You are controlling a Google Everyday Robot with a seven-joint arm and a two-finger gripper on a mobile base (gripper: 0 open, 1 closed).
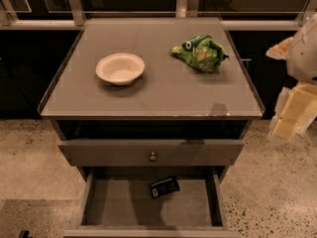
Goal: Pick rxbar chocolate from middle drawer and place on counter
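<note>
Nearest the camera, the middle drawer (124, 202) is pulled well out, so its flat grey floor is open from above. That is what makes a reach from overhead possible. The rxbar chocolate (164, 187) lies flat on that floor, toward the back and a little right of centre. It is turned at a slight angle, with its white label patch at the left end. Nothing else is in the drawer, and the bar sits apart from both side walls, so there looks to be room to come down around it.

Just behind and above the bar is the closed drawer front (99, 152) with its round knob (153, 156). It stands out a little over the back of the open drawer. A straight vertical approach may therefore be tight, as the bar is close to that overhang.

Above is the counter (168, 95), where the bar has to end up. A white bowl (120, 68) stands upright on its left half and a crumpled green snack bag (199, 52) lies on its right rear part. The front strip between and before them is bare, and that seems the natural spot to put the bar down.

The gripper (290, 115) hangs off the counter's right side, over the speckled floor (277, 192), well apart from both the drawer and the bar. It has hold of nothing visible. It is open. The pick has not begun.
</note>
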